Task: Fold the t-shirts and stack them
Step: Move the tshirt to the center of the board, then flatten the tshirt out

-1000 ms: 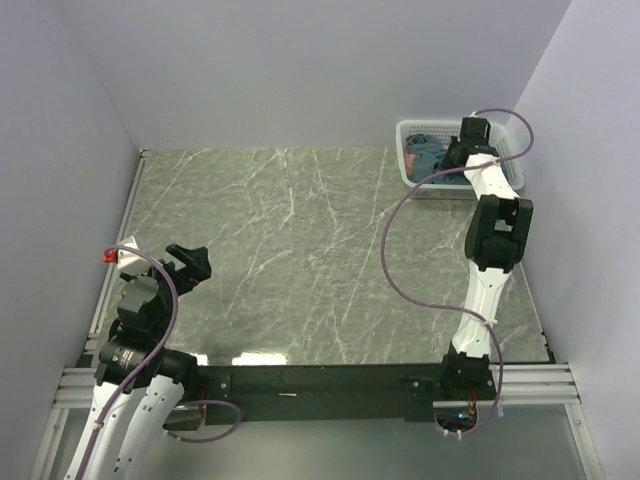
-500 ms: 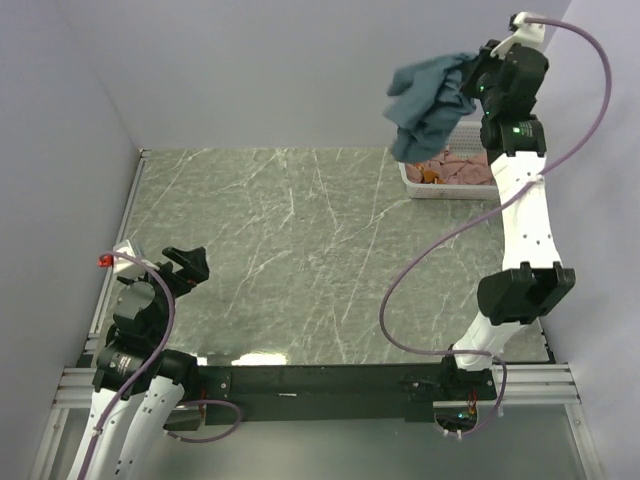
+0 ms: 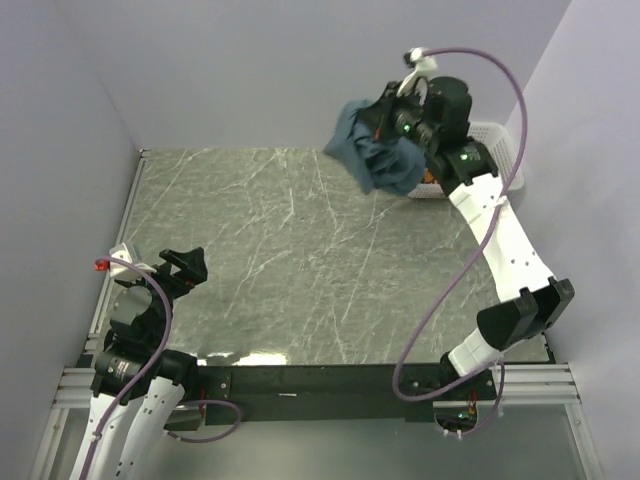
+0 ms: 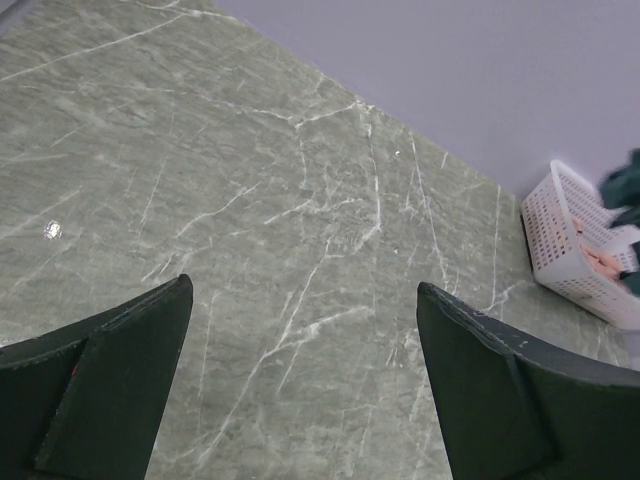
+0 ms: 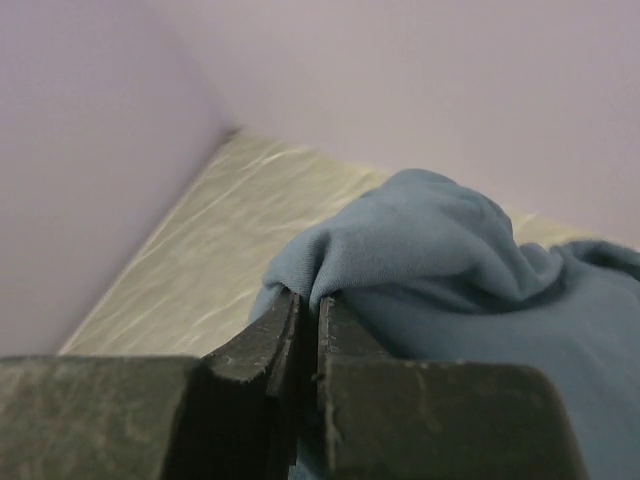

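Note:
My right gripper [image 3: 392,128] is shut on the slate-blue t-shirt [image 3: 370,152] and holds it bunched in the air over the table's far right, left of the basket. In the right wrist view the jaws [image 5: 310,305] pinch a fold of the blue cloth [image 5: 450,260]. A little salmon-pink cloth [image 4: 600,262] shows in the basket in the left wrist view. My left gripper [image 3: 186,266] is open and empty, well above the near left of the table; its fingers [image 4: 120,370] frame bare marble.
The white lattice basket [image 3: 497,140] stands at the far right corner, partly hidden by my right arm; it also shows in the left wrist view [image 4: 565,245]. The grey-green marble table [image 3: 290,260] is walled on three sides.
My right gripper lifted the blue t-shirt out of the basket, raised it high, then swung it left and lower over the table. My left arm barely moved.

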Robot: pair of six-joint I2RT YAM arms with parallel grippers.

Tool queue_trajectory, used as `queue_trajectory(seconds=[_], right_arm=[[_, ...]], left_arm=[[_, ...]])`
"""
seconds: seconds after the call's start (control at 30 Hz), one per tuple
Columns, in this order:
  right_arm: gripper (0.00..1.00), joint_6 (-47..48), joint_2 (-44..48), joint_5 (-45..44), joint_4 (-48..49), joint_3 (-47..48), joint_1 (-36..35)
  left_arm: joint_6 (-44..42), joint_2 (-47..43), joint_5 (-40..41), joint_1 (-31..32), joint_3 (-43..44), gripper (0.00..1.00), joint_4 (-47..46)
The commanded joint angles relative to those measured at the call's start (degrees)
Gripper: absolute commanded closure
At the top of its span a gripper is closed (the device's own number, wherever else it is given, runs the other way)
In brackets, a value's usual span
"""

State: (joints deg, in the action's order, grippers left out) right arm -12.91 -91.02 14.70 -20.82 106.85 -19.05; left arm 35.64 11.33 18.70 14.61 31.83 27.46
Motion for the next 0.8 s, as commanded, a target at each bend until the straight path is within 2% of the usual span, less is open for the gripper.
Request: queue_trajectory(seconds=[0.0, 0.07, 0.1, 0.13, 0.2, 0.23, 0.3, 0.33, 0.47, 0.57, 0.6, 0.77], right_arm=[[0.98, -5.0, 5.4, 9.2, 4.0, -3.1, -4.8], [0.84, -5.4, 5.8, 12.5, 1.4, -8.1, -9.3], [0.68, -4.6, 6.0, 13.9, 0.4, -10.1, -11.1], [0.59, -4.1, 6.1, 14.7, -2.3, -14.6, -12.5], [0.42, -2.0, 7.0, 16.0, -4.6, -20.0, -16.9], [0.39, -1.0, 8.2, 16.2, -5.5, -25.9, -18.0], [0.36, -1.1, 10.1, 14.6, -5.4, -32.2, -19.4], [0.35, -2.2, 12.7, 13.9, -2.5, -39.1, -19.4], [0.32, -6.0, 18.2, 7.0, 3.4, -51.7, -18.7], [0.31, -9.2, 19.6, 5.3, 6.7, -57.0, -17.9], [0.31, -9.6, 19.7, 5.2, 8.7, -58.8, -17.8], [0.32, -10.8, 18.2, 7.0, 12.9, -61.5, -18.0]], left_arm=[[-0.5, -0.6, -1.0, 0.1, 1.1, 0.01, -1.4], [-0.6, -0.3, -1.4, 0.1, 1.1, 0.01, -1.4], [-0.6, -0.3, -1.6, 0.2, 1.1, 0.01, -1.4], [-0.6, 0.0, -1.6, 0.2, 1.1, 0.01, -1.4], [-0.6, 0.0, -1.8, 0.2, 1.1, 0.00, -1.4], [-0.6, 0.2, -2.0, 0.2, 1.1, 0.01, -1.7], [-0.6, 0.4, -3.0, 0.2, 0.9, 0.01, -2.1], [-0.5, 0.5, -3.1, 0.2, 0.6, 0.01, -2.5], [-0.7, 4.2, -4.9, 0.2, 0.3, 0.01, -4.1], [0.0, 11.8, -6.2, 0.2, 2.9, 0.01, -3.7], [-0.2, 16.8, -8.3, 0.2, 3.8, 0.01, -3.6], [1.4, 33.6, -10.4, 0.1, 11.1, 0.01, -2.4]])
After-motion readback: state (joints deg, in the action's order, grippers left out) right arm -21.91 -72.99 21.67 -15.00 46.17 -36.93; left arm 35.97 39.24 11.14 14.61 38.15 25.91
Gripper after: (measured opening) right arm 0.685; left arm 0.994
